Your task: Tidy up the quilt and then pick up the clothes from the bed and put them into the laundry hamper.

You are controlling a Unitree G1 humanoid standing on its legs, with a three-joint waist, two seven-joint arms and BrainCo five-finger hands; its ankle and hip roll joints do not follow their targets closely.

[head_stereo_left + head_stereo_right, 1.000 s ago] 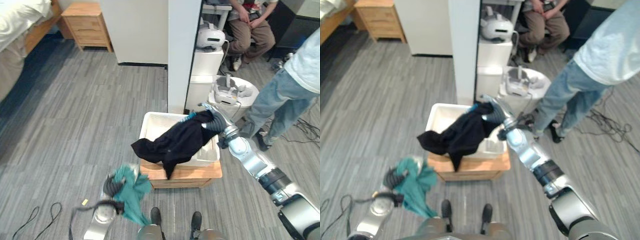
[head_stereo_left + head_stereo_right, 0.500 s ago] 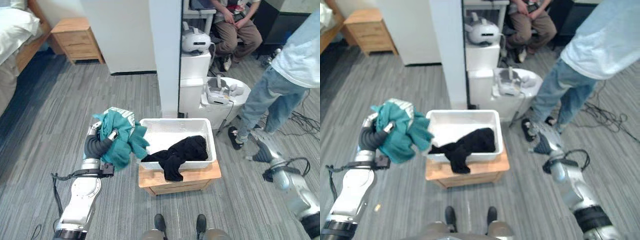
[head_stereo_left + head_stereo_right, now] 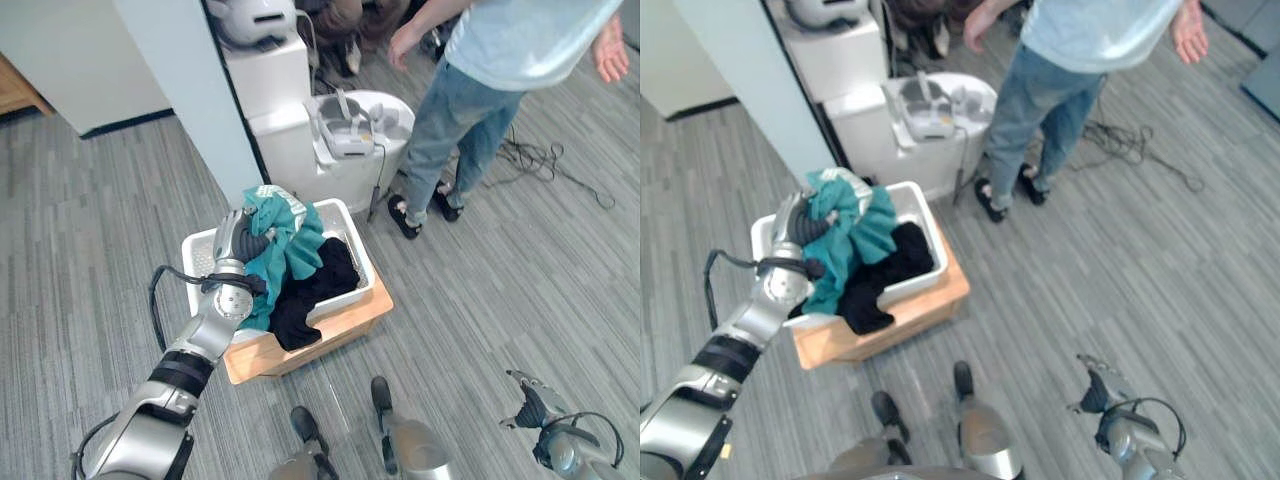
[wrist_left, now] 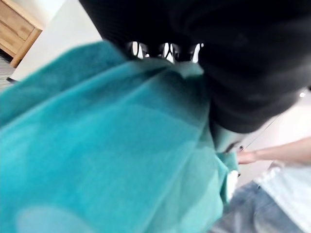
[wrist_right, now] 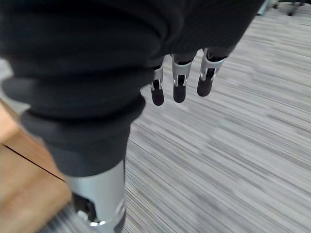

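Observation:
My left hand (image 3: 238, 243) is curled into a bunched teal garment (image 3: 288, 248) and holds it over the white laundry hamper (image 3: 358, 258). The teal cloth (image 4: 97, 155) hangs against the hamper's left side and covers most of my fingers in the left wrist view. A black garment (image 3: 312, 292) lies inside the hamper, with one end draped over its front rim. My right hand (image 3: 530, 405) hangs low over the floor, far right of the hamper. Its fingers (image 5: 177, 82) are relaxed and hold nothing.
The hamper stands on a low wooden nightstand (image 3: 340, 325). A person in jeans (image 3: 465, 110) stands close behind it to the right. A white round stand with a headset (image 3: 345, 125) and a pale pillar (image 3: 190, 80) are right behind. Cables (image 3: 540, 165) lie on the floor.
The camera has swung right. My left hand has carried the teal garment from beside the hamper to over it. My right hand has dropped lower, away from the hamper.

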